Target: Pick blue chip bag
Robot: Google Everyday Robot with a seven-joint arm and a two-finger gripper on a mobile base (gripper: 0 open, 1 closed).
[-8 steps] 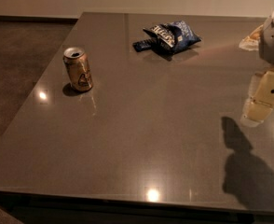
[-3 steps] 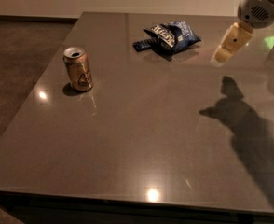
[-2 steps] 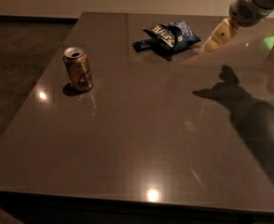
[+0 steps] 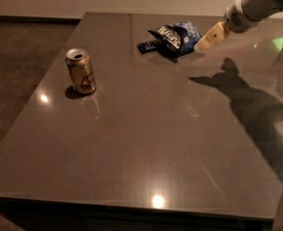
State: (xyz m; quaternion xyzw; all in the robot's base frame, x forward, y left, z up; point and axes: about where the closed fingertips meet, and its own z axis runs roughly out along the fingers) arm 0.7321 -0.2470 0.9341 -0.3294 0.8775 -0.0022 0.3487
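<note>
- Blue chip bag [image 4: 173, 36] lies crumpled on the far part of the table [image 4: 156, 143], near the back edge and a little right of centre, with its white lettering facing up.
- Gripper [image 4: 205, 41] hangs just beside the bag's right end, its cream tip angled down and left toward the foil. Whether it touches the bag cannot be told, but it is released, not clenched.
- Arm [image 4: 257, 6] reaches in from the upper right corner and throws a dark shadow [image 4: 250, 100] over the right side of the tabletop.
- Gold drink can [image 4: 81, 71] stands upright on the left side with its opened top showing, well apart from bag and gripper.
- Dark floor [image 4: 21, 57] runs along the table's left.
</note>
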